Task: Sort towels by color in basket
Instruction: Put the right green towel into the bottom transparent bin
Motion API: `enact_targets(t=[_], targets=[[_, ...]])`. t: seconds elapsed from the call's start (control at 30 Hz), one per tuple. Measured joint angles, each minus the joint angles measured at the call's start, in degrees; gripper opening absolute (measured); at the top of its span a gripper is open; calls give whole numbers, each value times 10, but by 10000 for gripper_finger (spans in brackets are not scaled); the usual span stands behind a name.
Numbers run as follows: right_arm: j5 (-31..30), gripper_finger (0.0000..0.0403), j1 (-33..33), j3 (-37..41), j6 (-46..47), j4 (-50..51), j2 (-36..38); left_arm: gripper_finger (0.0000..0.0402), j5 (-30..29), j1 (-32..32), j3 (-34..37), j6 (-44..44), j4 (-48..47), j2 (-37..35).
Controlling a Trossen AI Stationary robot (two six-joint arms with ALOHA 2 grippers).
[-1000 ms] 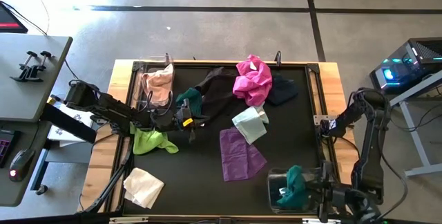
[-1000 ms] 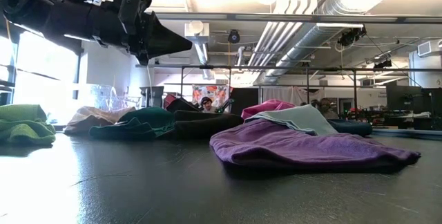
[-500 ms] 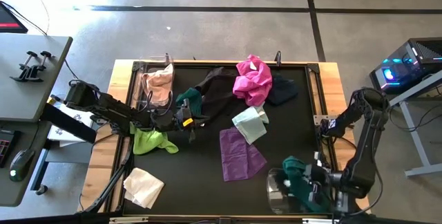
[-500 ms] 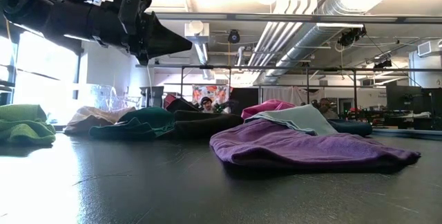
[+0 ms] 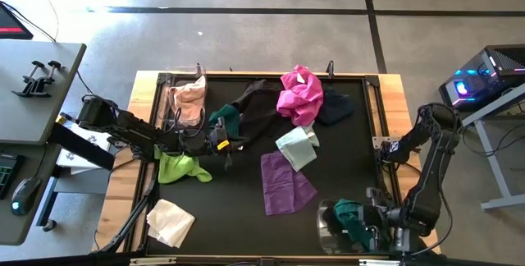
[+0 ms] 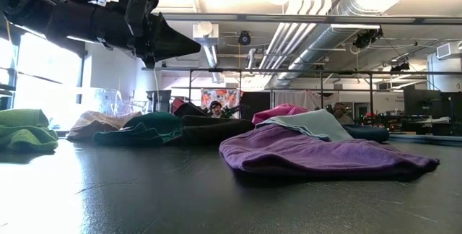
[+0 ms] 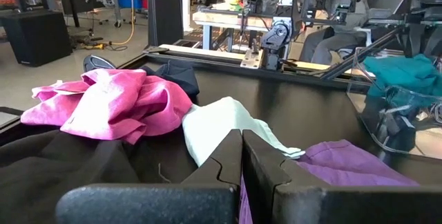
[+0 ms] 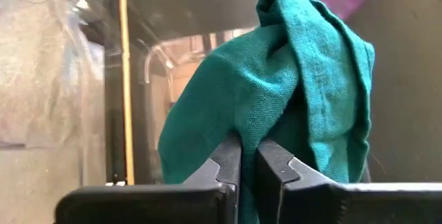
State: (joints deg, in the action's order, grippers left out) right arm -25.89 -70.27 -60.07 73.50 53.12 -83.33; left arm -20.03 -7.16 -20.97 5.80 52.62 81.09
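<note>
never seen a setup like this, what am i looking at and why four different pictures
It is a robot with two dark arms at a black table, each ending in two-finger jaws. One camera looks straight down, one sits at table height, and one rides on each wrist.

Small towels lie scattered: a magenta towel, a purple towel, a pale mint towel, a lime green towel and a cream-white towel.

The right gripper, at the near right corner, is shut on a teal towel over a clear basket. The left gripper hovers shut and empty above the table's left side.
</note>
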Motion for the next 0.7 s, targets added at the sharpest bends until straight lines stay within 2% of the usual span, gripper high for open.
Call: enact_targets(t=[0.13,0.37,0.7], targets=[[2,11,19,0,-3,-18,0,0,0,0,0,0,0,0],[43,20,49,0,-2,-60,0,0,-1,0,0,0,0,0],[56,89,85,0,60,-79,0,0,-1,0,0,0,0,0]])
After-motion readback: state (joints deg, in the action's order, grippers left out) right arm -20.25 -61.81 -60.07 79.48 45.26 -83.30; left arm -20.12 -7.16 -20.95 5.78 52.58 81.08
